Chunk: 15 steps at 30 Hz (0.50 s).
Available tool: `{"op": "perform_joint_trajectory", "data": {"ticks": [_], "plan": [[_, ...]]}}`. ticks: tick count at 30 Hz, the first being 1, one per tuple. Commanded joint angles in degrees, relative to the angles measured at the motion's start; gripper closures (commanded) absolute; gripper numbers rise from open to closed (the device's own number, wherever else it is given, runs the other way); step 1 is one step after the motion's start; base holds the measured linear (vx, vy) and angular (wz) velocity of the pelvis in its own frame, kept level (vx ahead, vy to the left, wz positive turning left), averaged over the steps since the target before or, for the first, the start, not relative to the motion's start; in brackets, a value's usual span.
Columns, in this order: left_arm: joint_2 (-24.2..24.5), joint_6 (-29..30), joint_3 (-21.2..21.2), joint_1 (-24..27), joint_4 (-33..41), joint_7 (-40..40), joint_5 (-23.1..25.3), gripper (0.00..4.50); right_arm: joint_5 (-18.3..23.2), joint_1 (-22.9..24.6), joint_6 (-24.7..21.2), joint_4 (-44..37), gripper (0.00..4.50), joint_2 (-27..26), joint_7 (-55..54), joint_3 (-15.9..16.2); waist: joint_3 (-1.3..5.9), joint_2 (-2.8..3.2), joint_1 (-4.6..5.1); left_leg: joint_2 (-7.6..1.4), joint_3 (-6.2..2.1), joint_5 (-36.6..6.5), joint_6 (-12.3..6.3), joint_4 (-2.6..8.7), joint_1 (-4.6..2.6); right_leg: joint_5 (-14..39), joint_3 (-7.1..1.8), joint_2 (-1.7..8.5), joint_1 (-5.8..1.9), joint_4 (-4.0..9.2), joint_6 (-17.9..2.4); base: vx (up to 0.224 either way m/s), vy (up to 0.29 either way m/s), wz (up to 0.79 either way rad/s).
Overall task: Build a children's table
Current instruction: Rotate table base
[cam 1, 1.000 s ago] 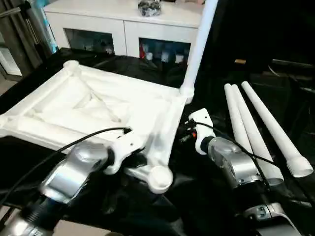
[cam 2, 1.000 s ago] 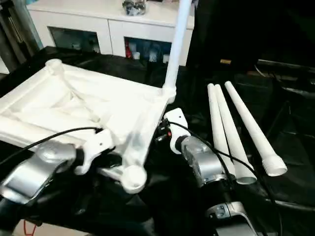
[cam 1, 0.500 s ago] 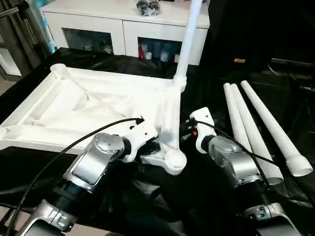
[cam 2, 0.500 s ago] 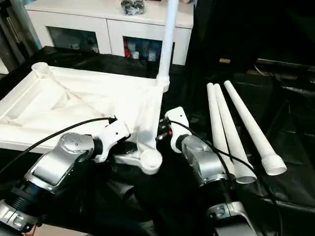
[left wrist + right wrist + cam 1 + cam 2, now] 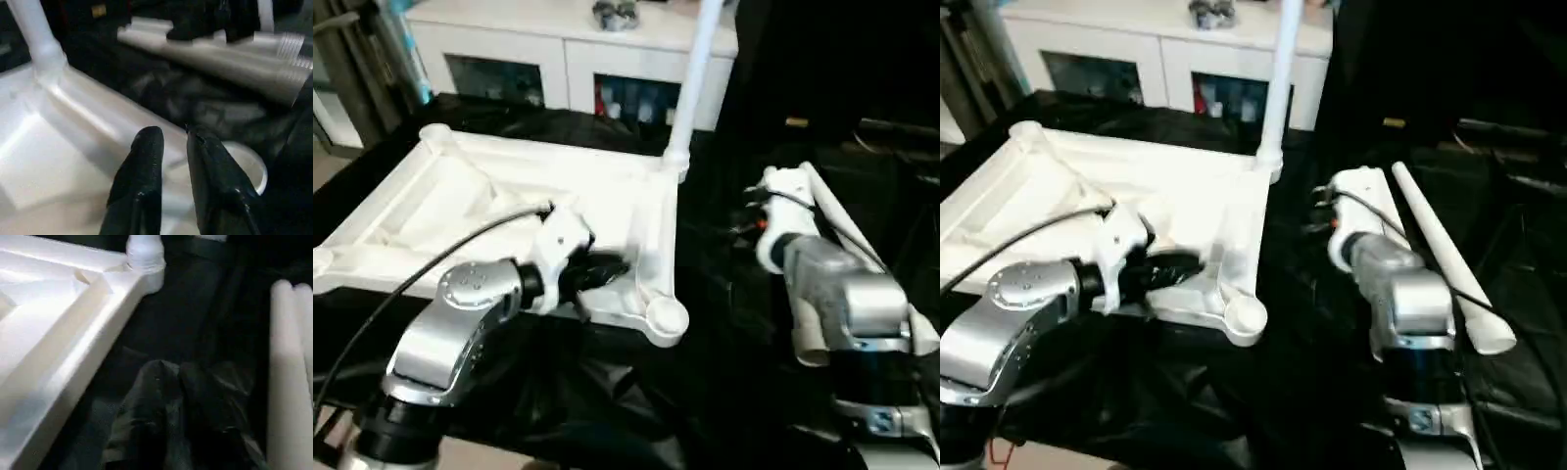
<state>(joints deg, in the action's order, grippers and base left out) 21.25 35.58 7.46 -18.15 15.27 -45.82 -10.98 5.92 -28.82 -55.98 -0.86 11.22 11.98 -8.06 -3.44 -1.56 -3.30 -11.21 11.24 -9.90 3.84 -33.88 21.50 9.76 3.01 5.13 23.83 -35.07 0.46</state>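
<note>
The white tabletop (image 5: 489, 206) lies underside up on black cloth, ribs and round corner sockets showing. One white leg (image 5: 697, 69) stands upright in its far right socket. My left gripper (image 5: 172, 134) hovers just above the tabletop's near right rim, beside the empty corner socket (image 5: 667, 319). Its fingers (image 5: 146, 152) are a small gap apart with nothing between them. My right gripper (image 5: 168, 369) is shut on nothing over the black cloth, between the tabletop's right rim and the loose legs (image 5: 1440, 259). My right forearm hides part of those legs.
A white cabinet (image 5: 558, 49) with glass doors stands behind the tabletop. Black cloth (image 5: 724, 294) covers the work surface, with wrinkled folds at the near edge. A black cable runs along my left forearm (image 5: 460, 323).
The tabletop's near right corner has slid away from me and to the right, and my left gripper has let go of the rim. My right arm has swung right, over the loose legs.
</note>
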Motion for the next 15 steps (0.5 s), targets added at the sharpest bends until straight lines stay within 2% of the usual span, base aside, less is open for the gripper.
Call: {"op": "perform_joint_trajectory", "data": {"ticks": [1,2,3,4,5,9,11,12,13,15], "plan": [[-0.07,1.23,-0.16,0.22,1.31,0.72,-0.41,3.11,-0.54,0.01,-3.4,-1.67,3.57,0.47,-1.32,-1.79,3.79,-0.15,0.02,-1.21,-0.68,-13.29,2.42,4.14,-1.06,19.14,-2.19,1.86,-2.24,4.45,-6.06,0.0,0.0,0.0],[-0.29,2.23,0.11,0.75,2.8,1.24,-0.62,3.03,-0.95,-0.18,-7.34,-3.04,3.36,0.57,-2.62,-3.23,3.76,-0.54,0.09,-1.16,-0.69,-12.91,2.48,4.13,-0.97,19.4,-2.19,1.79,-2.28,4.38,-5.47,0.0,0.0,0.0],[-0.29,2.23,0.11,0.75,2.8,1.24,-0.62,3.03,-0.95,-0.18,-7.34,-3.04,3.36,0.57,-2.62,-3.23,3.83,-0.56,0.02,-1.22,-0.7,-12.1,2.56,4.11,-0.99,18.72,-2.25,1.86,-2.28,4.3,-5.19,0.0,0.0,0.0],[-1.04,2.95,-0.11,1.38,3.89,2.14,-1.2,2.88,-0.96,-0.01,-10.84,-4.53,3.26,0.86,-3.74,-4.21,3.79,-0.56,0.13,-1.18,-0.63,-12.03,2.66,4.07,-0.97,18.68,-2.27,1.79,-2.19,4.36,-5.12,0.0,0.0,0.0],[-1.47,3.28,-0.26,1.6,4.17,2.54,-1.63,2.83,-1.34,0.58,-12.14,-4.85,3.12,1.55,-4.42,-4.19,3.82,-0.64,0.14,-1.18,-0.67,-11.5,2.9,4.1,-0.91,18.02,-2.25,1.69,-2.36,4.29,-4.87,0.0,0.0,0.0],[-1.94,3.95,0.14,1.62,4.55,3.12,-2.17,2.61,-1.79,1.52,-13.75,-5.22,2.9,3.22,-4.74,-4.29,3.94,-0.46,0.15,-1.01,-0.6,-11.26,3.16,3.92,-0.94,16.57,-2.38,1.55,-2.3,4.34,-4.56,0.0,0.0,0.0],[-1.92,4.14,0.34,1.58,4.73,3.25,-2.36,2.46,-1.95,1.65,-14.0,-5.36,2.76,3.76,-4.67,-4.39,4.02,-0.85,0.05,-1.05,-0.6,-10.77,2.95,3.84,-0.96,15.79,-2.47,1.57,-2.39,4.17,-4.67,0.0,0.0,0.0],[-1.88,4.27,0.47,1.56,4.86,3.35,-2.5,2.46,-2.03,1.7,-14.17,-5.48,2.76,4.07,-4.65,-4.47,3.98,-0.78,0.11,-1.01,-0.59,-10.56,2.84,3.84,-0.87,15.71,-2.48,1.53,-2.37,4.19,-4.87,0.0,0.0,0.0],[-1.84,4.52,0.65,1.63,5.17,3.48,-2.62,2.28,-2.06,1.6,-14.44,-5.44,2.5,4.37,-4.7,-4.6,3.99,-1.14,0.15,-1.02,-0.52,-10.57,2.74,3.8,-0.87,15.87,-2.48,1.51,-2.36,4.24,-4.85,0.0,0.0,0.0],[-1.69,5.34,1.37,2.65,6.25,3.7,-2.71,2.12,-2.04,1.65,-15.53,-4.48,2.41,5.2,-4.77,-4.76,3.95,-0.96,0.12,-1.08,-0.58,-10.46,2.68,3.79,-0.92,16.16,-2.52,1.6,-2.39,4.17,-4.97,0.0,0.0,0.0]]}}
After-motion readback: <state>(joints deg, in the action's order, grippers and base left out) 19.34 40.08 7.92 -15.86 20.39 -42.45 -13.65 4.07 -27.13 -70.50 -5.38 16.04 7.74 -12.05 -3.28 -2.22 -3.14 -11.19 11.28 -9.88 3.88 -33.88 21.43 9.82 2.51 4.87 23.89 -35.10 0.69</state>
